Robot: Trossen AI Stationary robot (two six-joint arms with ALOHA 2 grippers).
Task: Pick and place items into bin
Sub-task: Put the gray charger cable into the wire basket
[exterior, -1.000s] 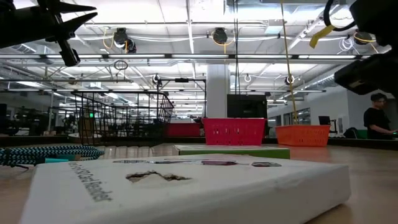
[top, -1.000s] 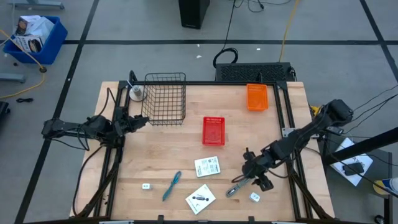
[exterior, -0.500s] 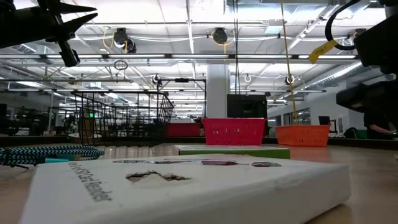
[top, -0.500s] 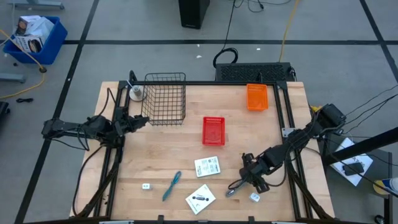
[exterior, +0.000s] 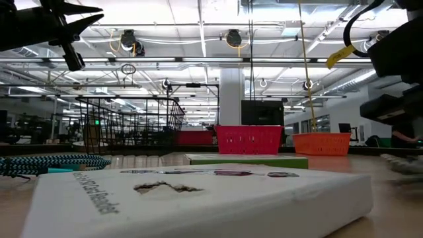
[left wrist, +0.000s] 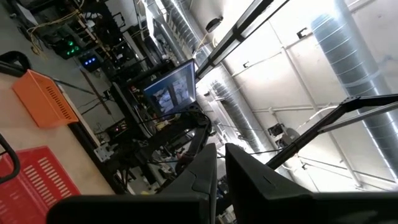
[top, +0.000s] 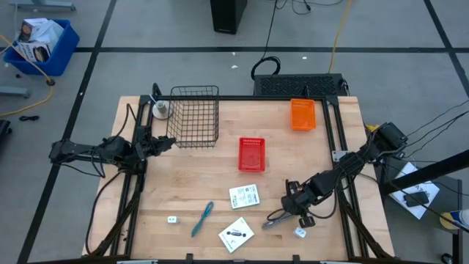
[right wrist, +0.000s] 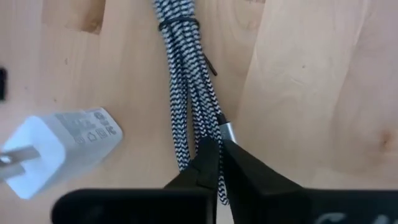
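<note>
A bundled black-and-white braided cable lies on the wooden table near its front right, and my right gripper is shut on it. Beside it rests a white plug block. A teal stick-like item, two flat white packets and a tiny white block lie flat near the front edge. My left gripper hangs shut in the air at the table's left, next to the black wire basket. My right gripper pinches the cable bundle between its two fingers at the end with the silver connector. The fingers come from above, pointing down, one on each side of the bundle. The rest of the bundle stretches away along the table top.
A red bin stands mid-table and an orange bin at the far right. The wire basket stands at the far left. Bare wood lies between the bins and the items in front.
My right gripper has come down and a little toward the table's near edge onto the cable bundle and has shut on it. The bundle has shifted slightly toward the left.
</note>
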